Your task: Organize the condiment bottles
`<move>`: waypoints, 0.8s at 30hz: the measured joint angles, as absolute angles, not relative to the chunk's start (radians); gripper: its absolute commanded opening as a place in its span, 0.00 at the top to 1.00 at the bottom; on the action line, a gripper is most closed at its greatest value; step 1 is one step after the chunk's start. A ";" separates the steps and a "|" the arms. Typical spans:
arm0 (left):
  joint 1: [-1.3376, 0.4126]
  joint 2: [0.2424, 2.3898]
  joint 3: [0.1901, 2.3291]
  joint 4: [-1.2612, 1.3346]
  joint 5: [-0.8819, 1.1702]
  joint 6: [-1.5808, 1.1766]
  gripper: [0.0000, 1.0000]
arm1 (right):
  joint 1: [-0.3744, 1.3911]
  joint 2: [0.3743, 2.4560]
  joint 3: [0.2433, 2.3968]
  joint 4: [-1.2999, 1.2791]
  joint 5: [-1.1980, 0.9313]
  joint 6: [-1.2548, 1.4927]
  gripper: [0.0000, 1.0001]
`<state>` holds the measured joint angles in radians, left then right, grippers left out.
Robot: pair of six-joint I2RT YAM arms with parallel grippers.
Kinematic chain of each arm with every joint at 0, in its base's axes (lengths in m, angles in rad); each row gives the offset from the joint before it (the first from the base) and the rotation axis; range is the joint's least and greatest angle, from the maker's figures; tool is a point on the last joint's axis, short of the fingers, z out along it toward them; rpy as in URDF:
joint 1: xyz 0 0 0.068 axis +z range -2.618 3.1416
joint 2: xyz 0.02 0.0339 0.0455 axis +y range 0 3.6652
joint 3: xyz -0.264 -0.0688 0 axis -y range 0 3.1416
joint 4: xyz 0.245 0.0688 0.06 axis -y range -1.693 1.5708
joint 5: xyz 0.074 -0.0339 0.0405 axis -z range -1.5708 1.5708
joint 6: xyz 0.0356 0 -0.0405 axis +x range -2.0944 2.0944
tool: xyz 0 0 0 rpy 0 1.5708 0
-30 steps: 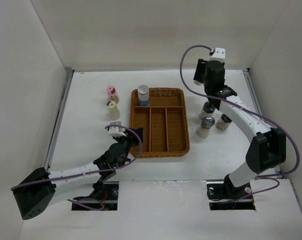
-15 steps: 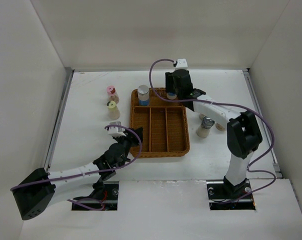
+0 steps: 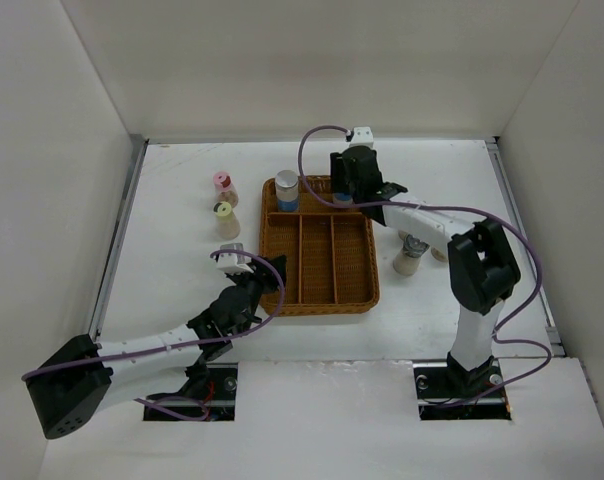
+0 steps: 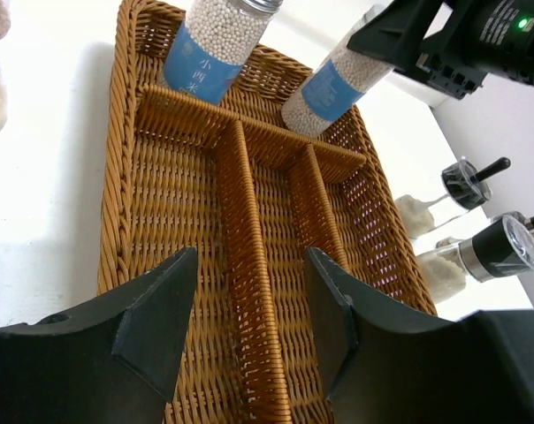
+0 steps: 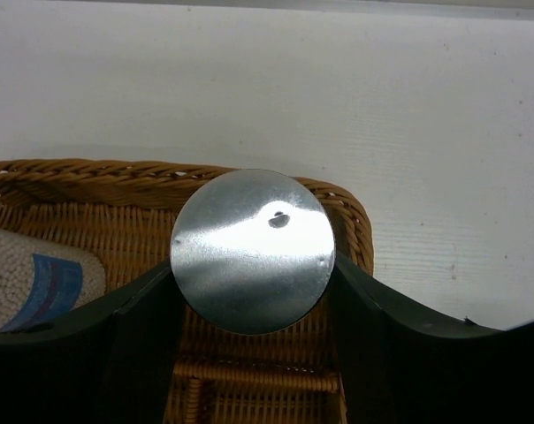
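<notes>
White table (image 3: 182, 220), white walls. Lower centre, your left gripper (image 4: 249, 300) hangs open before the wicker tray (image 3: 322, 306). Upper centre, your right gripper (image 3: 346, 188) grasps a blue-labelled bottle (image 4: 331, 87), tilted in the tray's far compartment beside a second bottle (image 3: 287, 190).

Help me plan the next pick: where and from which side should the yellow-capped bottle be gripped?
Probably just under its cap, from above, jaws closing left-right: the yellow-capped bottle stands upright, with the pink-capped bottle close behind it.
</notes>
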<state>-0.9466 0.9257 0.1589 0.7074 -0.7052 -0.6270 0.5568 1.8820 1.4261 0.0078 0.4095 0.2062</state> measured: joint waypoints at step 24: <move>-0.946 0.927 0.159 0.707 -0.703 -0.627 0.50 | 0.558 1.621 1.300 0.060 0.419 0.231 0.25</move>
<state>-0.9463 0.9268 0.1593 0.7071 -0.7033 -0.6273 0.5575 1.6211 1.3003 0.0601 0.4187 0.2310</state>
